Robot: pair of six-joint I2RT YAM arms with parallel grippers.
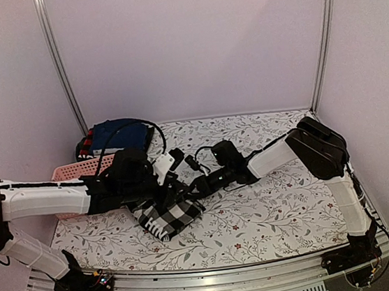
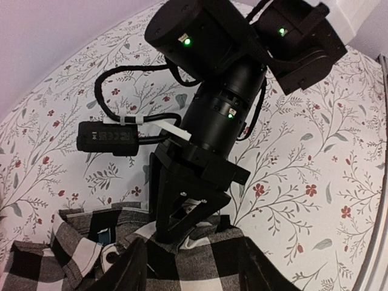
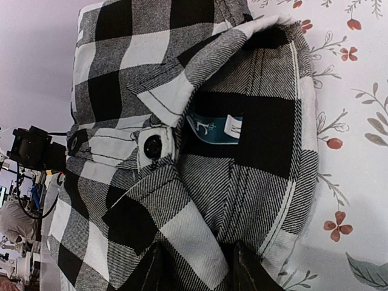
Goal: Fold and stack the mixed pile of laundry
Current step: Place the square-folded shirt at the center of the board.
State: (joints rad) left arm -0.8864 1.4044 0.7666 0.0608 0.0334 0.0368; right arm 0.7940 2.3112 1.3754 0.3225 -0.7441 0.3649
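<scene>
Built as a left arm [image 1: 46,201] and a right arm [image 1: 280,155], with long white shells between bulky matte-black joint housings. Mounted on small black bases, the left base [image 1: 90,282] dotted with tiny coloured lights. Strung with thin black cables [image 2: 121,79], one bundle cinched by a white tie [image 2: 134,120]. Lit by green indicator lights [image 2: 187,41] on round black motor casings. Fitted with a small black camera box [image 2: 108,138] beside the right wrist. Finished at the right gripper [image 2: 162,235] in angular black struts.

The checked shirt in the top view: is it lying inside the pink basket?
No, the checked shirt lies on the flowered table, outside the pink basket.
</scene>
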